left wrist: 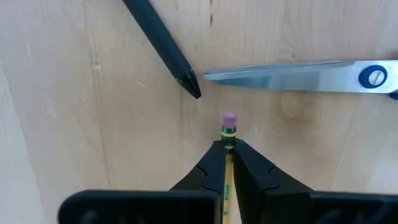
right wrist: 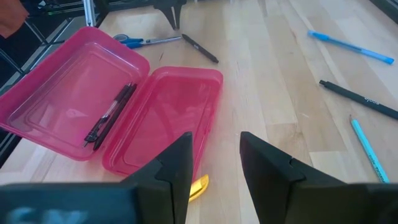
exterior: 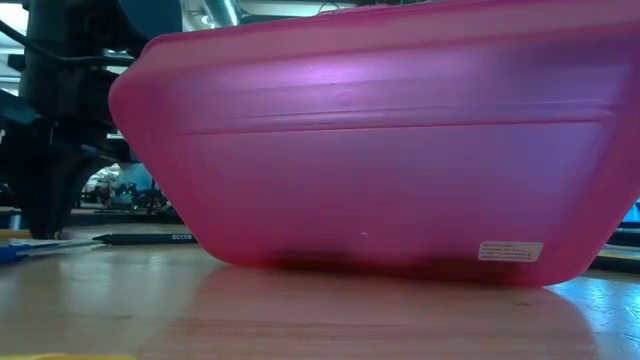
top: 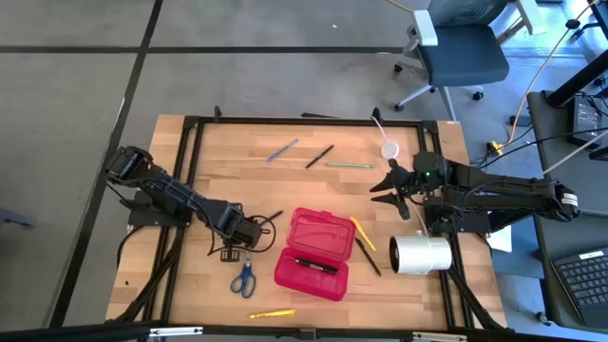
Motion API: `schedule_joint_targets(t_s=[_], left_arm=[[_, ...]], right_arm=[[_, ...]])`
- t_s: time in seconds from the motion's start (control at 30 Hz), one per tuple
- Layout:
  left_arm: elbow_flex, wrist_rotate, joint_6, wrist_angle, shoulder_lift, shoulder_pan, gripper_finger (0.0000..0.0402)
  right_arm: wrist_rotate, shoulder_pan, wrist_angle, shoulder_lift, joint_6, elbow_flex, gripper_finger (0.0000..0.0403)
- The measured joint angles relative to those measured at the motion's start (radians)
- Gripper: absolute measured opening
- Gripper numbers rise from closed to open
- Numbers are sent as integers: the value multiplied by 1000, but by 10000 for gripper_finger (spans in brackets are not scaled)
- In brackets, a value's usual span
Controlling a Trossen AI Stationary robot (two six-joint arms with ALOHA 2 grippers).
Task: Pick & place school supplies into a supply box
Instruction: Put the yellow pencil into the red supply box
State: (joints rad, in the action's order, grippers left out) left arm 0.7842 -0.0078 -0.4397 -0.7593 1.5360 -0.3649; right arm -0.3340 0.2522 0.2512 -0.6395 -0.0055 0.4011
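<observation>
The supply box lies open on the wooden table, a black pen in its near half. My left gripper stands left of the box, pointing down, shut on a yellow pencil. Blue-handled scissors and a loose black pen lie close to it. My right gripper hangs open to the right of the box, holding nothing. A blue pen, a black pen and a green pencil lie at the far side. My left gripper pinches the yellow pencil between its two fingers just behind the green ferrule, coming from above. The pink eraser end sticks out past the fingertips. The rest of the pencil runs back between the fingers. I cannot tell whether it is clear of the table.
A big white roll lies right of the box, with a thick yellow tool and a black pen between them. Another thick yellow tool lies near the front edge. A small white disc sits at the far right.
</observation>
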Motion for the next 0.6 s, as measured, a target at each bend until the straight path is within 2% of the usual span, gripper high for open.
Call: schedule_joint_targets(t_s=[0.37, 0.6], left_arm=[[13, 6, -42, -12, -2, 18, 7], [139, 5, -31, -28, -2, 69, 6]], right_arm=[[0, 0, 0, 0, 0, 0, 137], [0, 0, 0, 0, -1, 0, 137]])
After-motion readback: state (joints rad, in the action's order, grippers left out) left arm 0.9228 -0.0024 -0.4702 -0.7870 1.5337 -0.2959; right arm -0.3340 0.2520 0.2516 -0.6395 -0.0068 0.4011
